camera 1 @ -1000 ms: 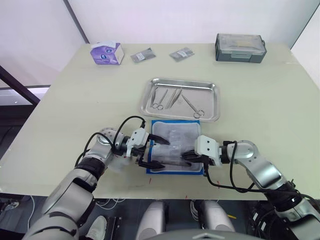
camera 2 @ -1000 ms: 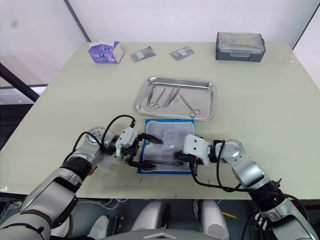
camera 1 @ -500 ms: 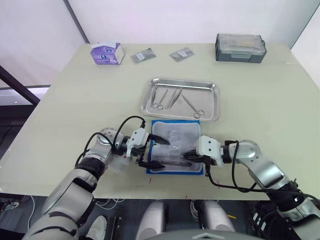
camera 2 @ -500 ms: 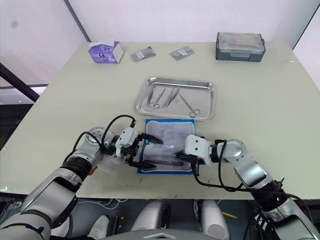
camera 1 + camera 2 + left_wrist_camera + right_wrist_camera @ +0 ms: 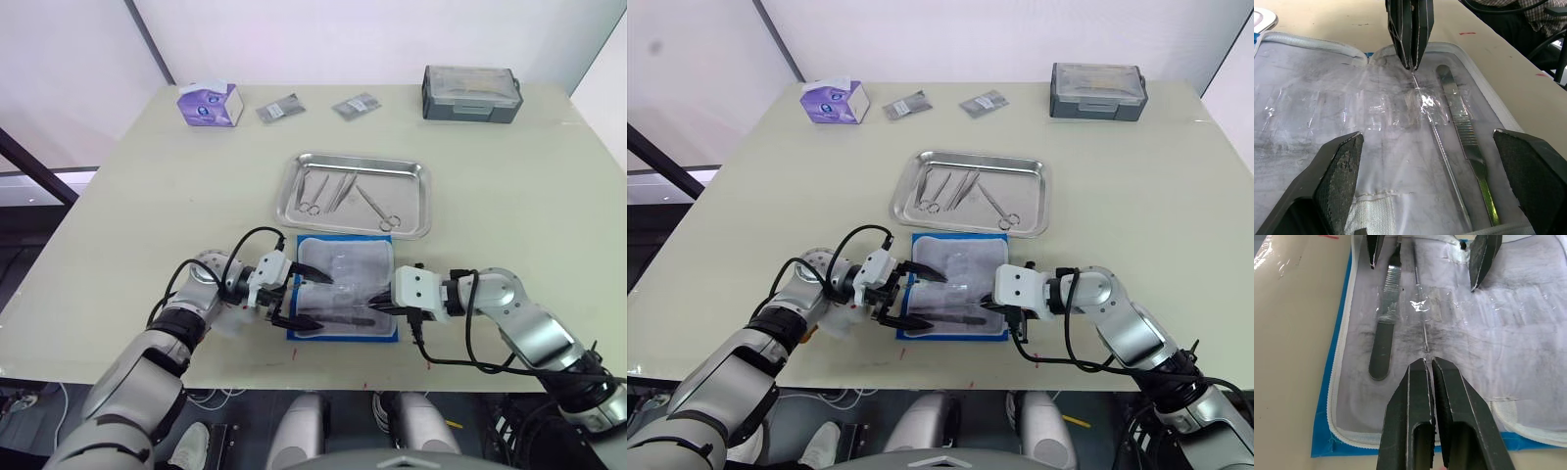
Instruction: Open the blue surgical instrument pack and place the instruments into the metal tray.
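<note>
The blue surgical instrument pack [image 5: 345,289] lies open near the table's front edge, its clear pockets facing up. Two instruments remain in it: a thin rod [image 5: 1420,308] and a flat-handled tool [image 5: 1382,340]. My right gripper [image 5: 378,306] is over the pack's right side, shut on the tip of the thin rod [image 5: 1442,156]. My left gripper [image 5: 312,301] stands open at the pack's left side, its fingers [image 5: 1339,171] straddling both tools. The metal tray [image 5: 416,220] behind the pack holds scissors [image 5: 312,193], tweezers [image 5: 340,191] and another ring-handled tool [image 5: 377,208].
At the table's back stand a purple-white tissue box [image 5: 210,104], two small grey packets [image 5: 280,109] [image 5: 356,106] and a grey lidded box [image 5: 470,94]. The pack lies close to the front table edge [image 5: 343,377].
My right gripper has drawn back to the right over the pack, still shut. The left gripper has stayed in place, open.
</note>
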Controlling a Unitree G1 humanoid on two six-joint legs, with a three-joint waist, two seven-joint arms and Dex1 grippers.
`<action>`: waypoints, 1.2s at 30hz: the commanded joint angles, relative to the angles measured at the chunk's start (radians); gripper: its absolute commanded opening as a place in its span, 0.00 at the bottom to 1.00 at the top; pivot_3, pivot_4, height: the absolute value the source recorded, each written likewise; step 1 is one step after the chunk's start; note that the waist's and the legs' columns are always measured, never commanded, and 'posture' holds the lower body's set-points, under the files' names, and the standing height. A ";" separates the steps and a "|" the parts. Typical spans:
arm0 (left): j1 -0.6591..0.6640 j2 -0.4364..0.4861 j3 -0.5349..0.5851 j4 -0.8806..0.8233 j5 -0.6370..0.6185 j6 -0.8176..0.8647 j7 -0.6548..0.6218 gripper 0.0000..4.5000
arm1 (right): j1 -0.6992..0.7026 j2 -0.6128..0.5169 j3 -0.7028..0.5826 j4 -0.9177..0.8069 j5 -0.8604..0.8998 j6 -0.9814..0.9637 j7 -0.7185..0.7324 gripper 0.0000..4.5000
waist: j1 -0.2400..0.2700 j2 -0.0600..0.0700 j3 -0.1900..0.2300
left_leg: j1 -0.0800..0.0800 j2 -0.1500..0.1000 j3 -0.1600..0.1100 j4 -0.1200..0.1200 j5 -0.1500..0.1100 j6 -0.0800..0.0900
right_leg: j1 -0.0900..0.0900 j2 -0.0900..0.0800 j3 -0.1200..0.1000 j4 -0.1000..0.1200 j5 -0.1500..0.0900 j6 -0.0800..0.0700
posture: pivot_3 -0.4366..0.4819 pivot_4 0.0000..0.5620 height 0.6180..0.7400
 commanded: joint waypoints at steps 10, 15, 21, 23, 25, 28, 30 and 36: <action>0.031 -0.002 -0.044 0.032 0.029 0.017 -0.043 1.00 | -0.001 0.035 -0.031 -0.046 0.063 0.055 -0.017 0.04 | 0.000 0.000 0.000 | 0.000 0.000 0.000 0.000 0.000 0.000 | 0.000 0.000 0.000 0.000 0.000 0.000 | 0.48 0.27 0.98; 0.032 -0.002 -0.043 0.034 0.029 0.015 -0.043 1.00 | -0.009 0.049 -0.026 -0.048 0.079 0.101 -0.023 0.04 | 0.000 0.000 0.000 | 0.000 0.000 0.000 0.000 0.000 0.000 | 0.000 0.000 0.000 0.000 0.000 0.000 | 0.48 0.27 0.98; 0.034 0.003 -0.047 0.033 0.028 0.014 -0.043 1.00 | -0.010 0.055 -0.014 -0.042 0.072 0.092 -0.035 0.04 | 0.000 0.000 0.000 | 0.000 0.000 0.000 0.000 0.000 0.000 | 0.000 0.000 0.000 0.000 0.000 0.000 | 0.48 0.27 0.98; 0.032 0.004 -0.048 0.034 0.027 0.015 -0.043 1.00 | -0.009 0.056 -0.013 -0.039 0.069 0.087 -0.037 0.04 | 0.000 0.000 0.000 | 0.000 0.000 0.000 0.000 0.000 0.000 | 0.000 0.000 0.000 0.000 0.000 0.000 | 0.48 0.27 0.98; 0.032 0.006 -0.048 0.033 0.027 0.015 -0.043 1.00 | -0.006 0.056 -0.013 -0.039 0.069 0.085 -0.037 0.04 | 0.000 0.000 0.000 | 0.000 0.000 0.000 0.000 0.000 0.000 | 0.000 0.000 0.000 0.000 0.000 0.000 | 0.48 0.27 0.98; 0.030 0.007 -0.049 0.033 0.026 0.015 -0.043 1.00 | -0.004 0.054 -0.012 -0.038 0.069 0.082 -0.033 0.04 | 0.000 0.000 0.000 | 0.000 0.000 0.000 0.000 0.000 0.000 | 0.000 0.000 0.000 0.000 0.000 0.000 | 0.48 0.27 0.98; 0.029 0.008 -0.049 0.034 0.026 0.015 -0.043 1.00 | -0.004 0.055 -0.012 -0.038 0.072 0.084 -0.032 0.04 | 0.000 0.000 0.000 | 0.000 0.000 0.000 0.000 0.000 0.000 | 0.000 0.000 0.000 0.000 0.000 0.000 | 0.48 0.27 0.98; 0.034 0.011 -0.051 0.029 0.024 0.016 -0.043 1.00 | -0.008 0.065 -0.007 -0.040 0.083 0.099 -0.026 0.04 | -0.001 0.000 0.000 | 0.000 0.000 0.000 0.000 0.000 0.000 | 0.000 0.000 0.000 0.000 0.000 0.000 | 0.48 0.27 0.98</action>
